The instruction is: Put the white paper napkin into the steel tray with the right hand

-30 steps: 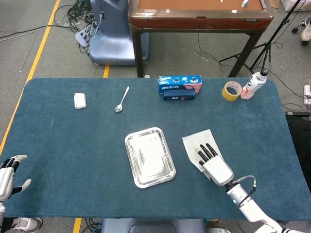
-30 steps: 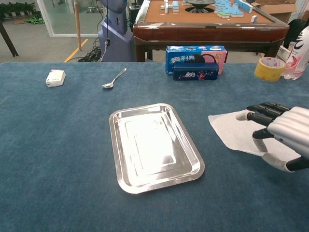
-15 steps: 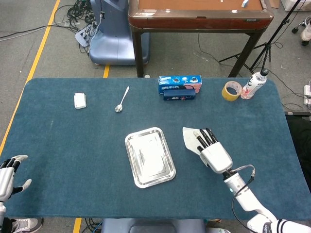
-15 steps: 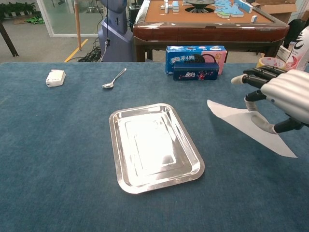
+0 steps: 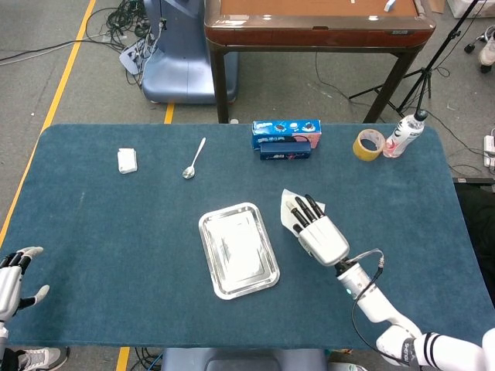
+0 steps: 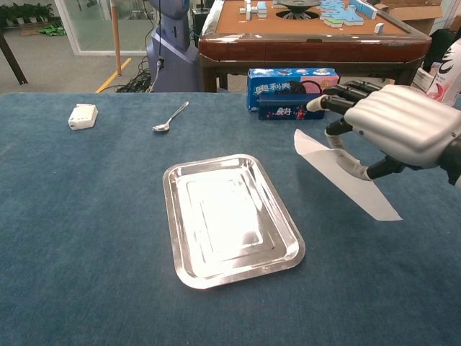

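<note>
From the head view I count one rectangular steel tray [image 5: 238, 250], one white paper napkin [image 5: 291, 209], one metal spoon [image 5: 193, 158], one small white box [image 5: 127, 161], two blue snack cartons [image 5: 285, 139], one roll of yellow tape [image 5: 369, 144] and one plastic bottle [image 5: 404, 134], all on the blue-covered table [image 5: 116, 232]. My right robot hand [image 5: 315, 229] sits just right of the tray with the napkin showing beyond its dark fingertips; I cannot tell from above how it holds the sheet. My left robot hand [image 5: 15, 278] shows only here, at the table's near left edge, holding nothing, fingers apart.

The chest view shows what the head view hides. The right robot hand [image 6: 392, 130] is off the table and pinches the napkin [image 6: 344, 176], which hangs slanting below it, right of the tray [image 6: 229, 220] and not over it. The tray is bare inside. The spoon [image 6: 170, 117] and white box [image 6: 83, 116] lie far left, well apart from the tray; the cartons stand behind the hand, which covers the tape here. Only part of the bottle [image 6: 448, 79] shows at the right edge. A brown wooden table [image 6: 302, 32] stands beyond.
</note>
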`<action>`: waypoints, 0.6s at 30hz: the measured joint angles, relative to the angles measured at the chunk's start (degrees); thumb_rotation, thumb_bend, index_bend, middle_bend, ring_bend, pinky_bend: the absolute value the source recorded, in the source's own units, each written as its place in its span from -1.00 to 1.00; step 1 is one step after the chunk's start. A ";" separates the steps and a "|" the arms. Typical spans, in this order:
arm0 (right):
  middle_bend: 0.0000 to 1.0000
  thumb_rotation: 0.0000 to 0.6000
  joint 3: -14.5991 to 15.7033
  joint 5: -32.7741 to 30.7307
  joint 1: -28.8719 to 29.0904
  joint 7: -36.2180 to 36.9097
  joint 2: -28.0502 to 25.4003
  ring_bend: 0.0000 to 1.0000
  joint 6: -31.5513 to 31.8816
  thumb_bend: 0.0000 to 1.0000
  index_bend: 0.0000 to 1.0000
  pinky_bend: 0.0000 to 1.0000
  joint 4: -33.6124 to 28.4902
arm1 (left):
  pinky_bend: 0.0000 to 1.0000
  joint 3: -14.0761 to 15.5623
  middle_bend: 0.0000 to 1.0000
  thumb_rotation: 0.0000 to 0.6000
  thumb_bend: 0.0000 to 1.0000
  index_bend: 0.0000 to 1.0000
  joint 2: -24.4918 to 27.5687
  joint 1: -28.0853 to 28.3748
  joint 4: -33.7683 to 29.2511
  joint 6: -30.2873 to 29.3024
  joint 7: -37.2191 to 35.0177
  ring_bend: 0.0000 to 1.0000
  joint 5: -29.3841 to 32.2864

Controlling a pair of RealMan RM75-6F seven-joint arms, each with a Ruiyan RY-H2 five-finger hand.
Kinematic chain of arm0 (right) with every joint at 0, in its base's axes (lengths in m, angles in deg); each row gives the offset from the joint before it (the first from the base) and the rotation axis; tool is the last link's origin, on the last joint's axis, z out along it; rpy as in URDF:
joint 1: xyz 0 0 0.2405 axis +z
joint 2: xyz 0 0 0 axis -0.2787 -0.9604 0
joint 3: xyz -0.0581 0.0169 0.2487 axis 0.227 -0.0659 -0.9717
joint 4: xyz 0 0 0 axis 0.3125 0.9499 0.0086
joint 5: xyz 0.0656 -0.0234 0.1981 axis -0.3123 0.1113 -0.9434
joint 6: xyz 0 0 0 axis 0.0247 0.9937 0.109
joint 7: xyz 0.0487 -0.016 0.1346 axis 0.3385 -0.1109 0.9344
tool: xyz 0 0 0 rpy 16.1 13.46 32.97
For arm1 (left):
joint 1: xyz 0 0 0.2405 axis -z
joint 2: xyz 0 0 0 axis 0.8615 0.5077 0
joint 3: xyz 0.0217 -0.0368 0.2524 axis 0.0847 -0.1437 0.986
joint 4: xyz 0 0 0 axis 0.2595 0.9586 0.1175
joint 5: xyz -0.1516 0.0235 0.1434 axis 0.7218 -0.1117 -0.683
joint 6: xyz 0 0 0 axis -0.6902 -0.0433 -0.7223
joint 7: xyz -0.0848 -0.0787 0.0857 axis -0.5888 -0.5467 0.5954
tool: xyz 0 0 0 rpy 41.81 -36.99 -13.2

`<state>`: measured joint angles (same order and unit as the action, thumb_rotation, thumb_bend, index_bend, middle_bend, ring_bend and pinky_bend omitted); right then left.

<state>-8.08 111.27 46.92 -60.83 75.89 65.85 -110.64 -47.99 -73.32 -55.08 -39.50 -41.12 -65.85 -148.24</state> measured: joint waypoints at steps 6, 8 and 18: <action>-0.72 1.00 -0.48 1.71 3.49 -2.09 0.01 -1.00 -2.36 1.00 0.15 -0.94 -0.67 | -0.35 -0.05 -0.55 1.00 -0.61 -0.52 -0.04 0.04 0.11 0.15 -0.02 -0.58 0.19; -0.71 1.00 -0.63 2.22 4.89 -2.90 0.03 -1.00 -3.57 1.00 0.15 -0.94 -0.92 | -0.35 -0.05 -0.55 1.00 -0.61 -0.52 -0.04 0.06 0.13 0.20 -0.03 -0.58 0.21; -0.71 1.00 -1.45 3.31 10.34 -6.20 2.35 -1.00 -7.80 1.00 0.15 -0.94 -2.44 | -0.35 0.18 -0.55 1.00 -0.60 -0.52 0.03 0.11 0.15 0.47 -0.28 -0.58 -0.08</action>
<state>-9.53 114.59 57.26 -67.03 78.24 58.05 -113.09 -47.81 -73.29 -54.97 -39.35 -40.65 -66.13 -148.33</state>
